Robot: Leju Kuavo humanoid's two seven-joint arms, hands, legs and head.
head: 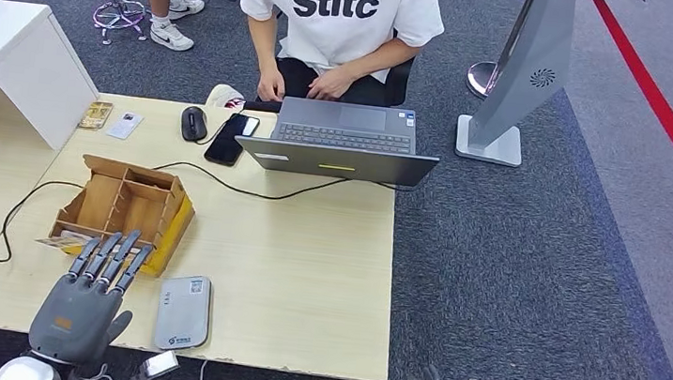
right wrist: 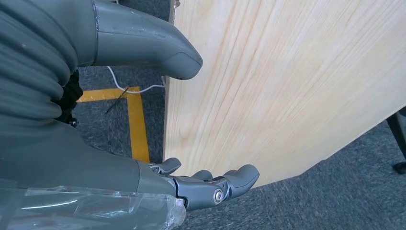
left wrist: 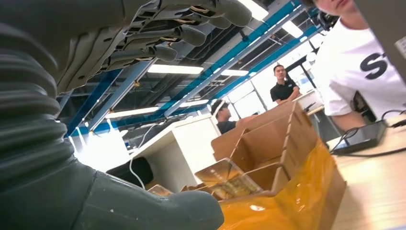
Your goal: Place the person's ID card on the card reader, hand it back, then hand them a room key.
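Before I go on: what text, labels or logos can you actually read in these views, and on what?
"Stitc" on the person's white T-shirt; the left wrist view shows just an "S" of it.
Card reader: small logo and a line of print, too small to read.
Cards at the table's far corner: print too small to read.
Laptop: stickers and keys unreadable.
Grey floor stand: a round swirl emblem, no words.

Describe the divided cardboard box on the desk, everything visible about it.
The cardboard box is an open-topped brown tray split by cardboard dividers into several compartments, with a glossy yellow outer side. It sits flat on the wooden desk, near its left front part, with a black cable running behind it. The left wrist view shows cards leaning in a front compartment. The left hand hovers with fingertips over its near edge; contact is unclear.
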